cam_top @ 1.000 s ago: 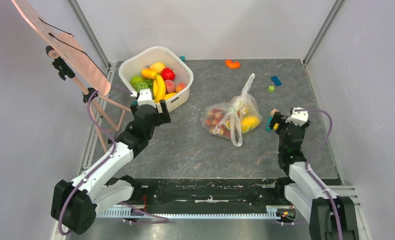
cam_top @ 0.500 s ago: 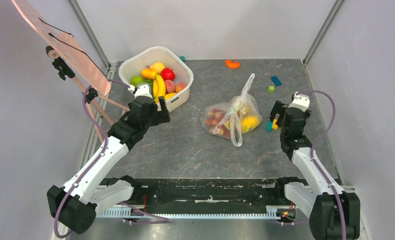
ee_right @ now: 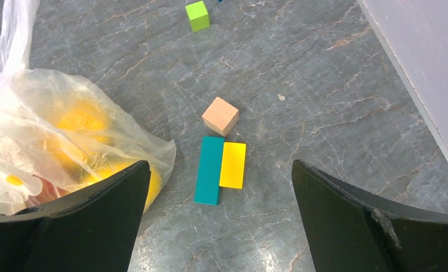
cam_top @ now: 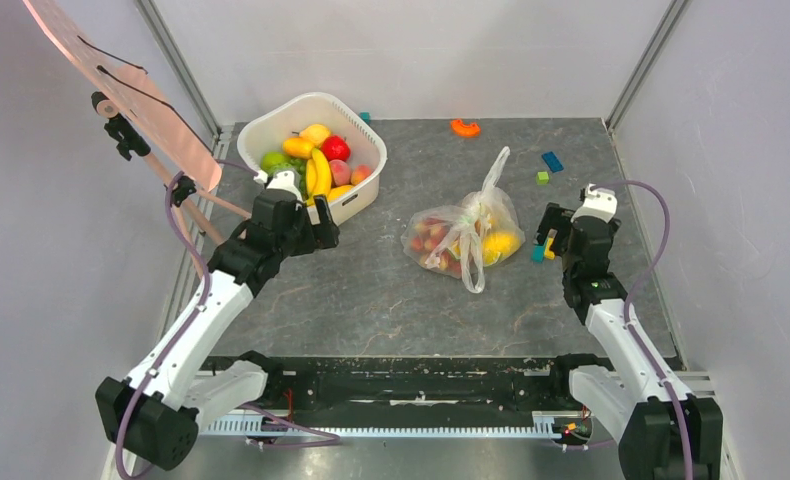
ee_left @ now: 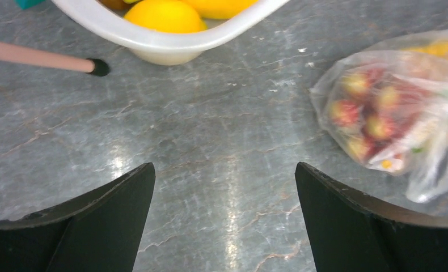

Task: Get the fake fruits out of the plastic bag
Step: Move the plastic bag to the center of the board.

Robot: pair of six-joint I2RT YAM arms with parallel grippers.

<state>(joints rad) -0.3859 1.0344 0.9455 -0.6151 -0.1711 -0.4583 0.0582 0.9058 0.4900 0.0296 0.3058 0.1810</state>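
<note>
Flanking the plastic bag (cam_top: pixel 468 262) of fake fruits (cam_top: pixel 433 240), left claw (ee_left: pixel 224 170) and right claw (ee_right: pixel 219 165) hover.
Both gape wide, holding nothing.

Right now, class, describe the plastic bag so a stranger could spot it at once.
On the grey table, look right of the white tub. The bag lies there, with small blocks to its right. It alone is clear and crinkly, with red and yellow fruits inside.

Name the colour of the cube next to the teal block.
Pale tan cube; the right wrist view shows it best.
</note>
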